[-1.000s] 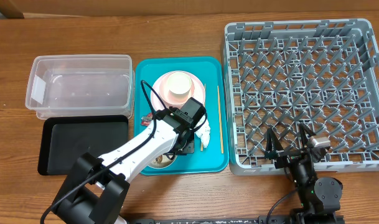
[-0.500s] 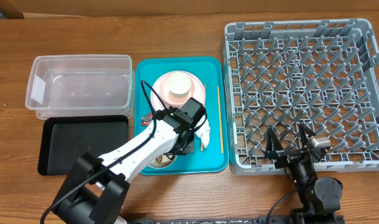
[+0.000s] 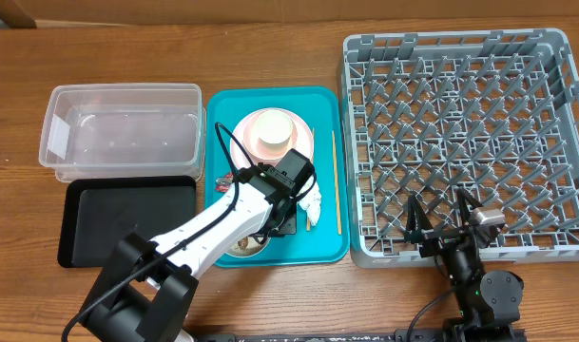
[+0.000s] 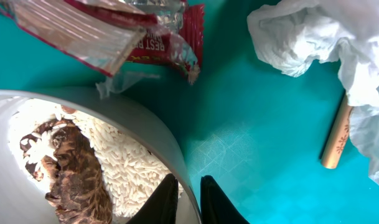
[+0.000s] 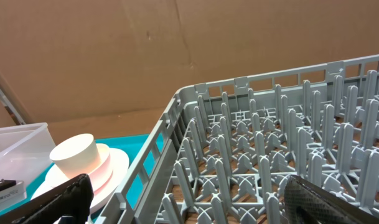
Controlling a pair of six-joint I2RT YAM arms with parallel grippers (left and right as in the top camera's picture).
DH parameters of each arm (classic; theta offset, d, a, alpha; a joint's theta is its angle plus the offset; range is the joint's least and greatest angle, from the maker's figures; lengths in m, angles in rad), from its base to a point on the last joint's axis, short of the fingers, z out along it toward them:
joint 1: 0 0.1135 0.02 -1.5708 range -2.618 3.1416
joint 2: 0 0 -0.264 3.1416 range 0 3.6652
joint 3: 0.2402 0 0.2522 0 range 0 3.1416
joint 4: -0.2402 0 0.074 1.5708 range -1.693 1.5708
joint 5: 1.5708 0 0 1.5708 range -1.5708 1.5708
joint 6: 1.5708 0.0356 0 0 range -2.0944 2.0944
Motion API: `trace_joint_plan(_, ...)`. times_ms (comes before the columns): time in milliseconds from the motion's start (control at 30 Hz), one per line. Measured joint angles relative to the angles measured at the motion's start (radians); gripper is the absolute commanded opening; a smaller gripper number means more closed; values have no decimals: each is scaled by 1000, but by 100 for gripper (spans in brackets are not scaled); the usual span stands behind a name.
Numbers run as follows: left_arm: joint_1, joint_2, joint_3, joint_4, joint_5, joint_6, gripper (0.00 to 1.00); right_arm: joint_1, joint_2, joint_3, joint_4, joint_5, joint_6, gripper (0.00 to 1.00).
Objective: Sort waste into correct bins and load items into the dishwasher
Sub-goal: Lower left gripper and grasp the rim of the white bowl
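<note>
One thin pinch on a loaded bowl: lift it level

The left tool is pressed nearly together on the rim of the small grey-white bowl, with one finger inside and one outside. The bowl sits at the near end of the teal tray and holds white rice and brown scraps. The red wrapper lies just beside its far rim. The crumpled napkin and a wooden chopstick lie off to the side.

The step looks like carrying this bowl to a bin and emptying it. A rim pinch lets a loaded bowl swing, so raise it straight and slowly. Keep it level and clear the wrapper before moving toward the clear tub or the black tray. Tip it only once it is over the bin. The right tool hangs spread wide at the front edge of the dish rack, holding nothing.
</note>
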Motion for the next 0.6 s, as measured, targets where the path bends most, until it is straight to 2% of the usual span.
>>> trace_joint_plan(500,0,0,11,-5,0,0,16,0,0,0,0,0,0,100)
trace_joint_plan(600,0,0,12,-12,0,0,13,0,0,0,0,0,0,100)
